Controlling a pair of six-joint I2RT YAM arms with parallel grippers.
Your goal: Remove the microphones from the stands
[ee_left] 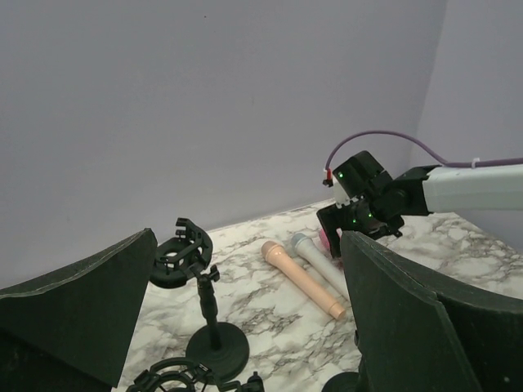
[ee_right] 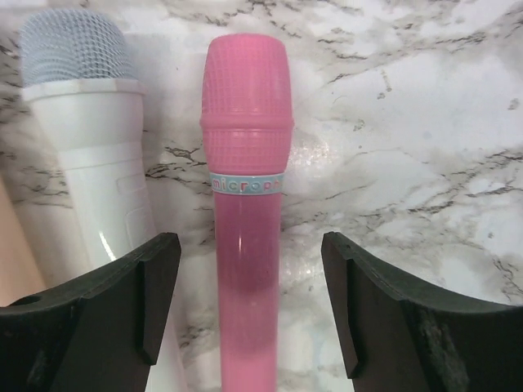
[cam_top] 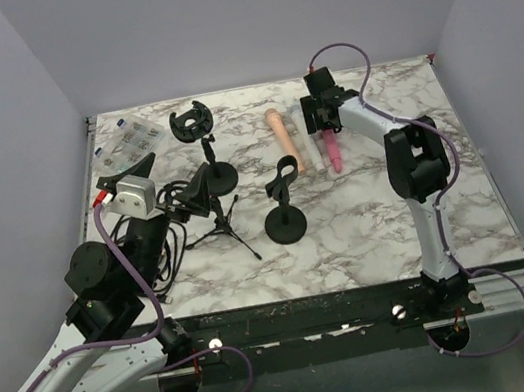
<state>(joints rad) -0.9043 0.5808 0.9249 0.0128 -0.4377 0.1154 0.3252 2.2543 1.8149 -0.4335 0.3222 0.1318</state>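
starting at 8 o'clock on the table: finds the left claw spread wide and empty, held high beside the tripod stand, arm folded toward the near edge, well apart from any microphone. moving right, passes the tall stand at 11 o'clock and the round-based stand near the centre, both with bare clips as far as can be told. then meets three microphones flat on the marble around 1 o'clock, side by side: the peach microphone, the white microphone, and last the pink microphone, off every stand. lies with its long axis running 12 to 6 o'clock, straight down the middle of the right claw. shows that claw open, one finger on each side of the handle, bare marble in both gaps, gripping nothing. reaches in from 5 o'clock, elbow bent high, forearm angled toward 1 o'clock, wrist tipped down over the handle. seems finished as a removal; probably needs only a straight lift away, without nudging the white microphone just beside.
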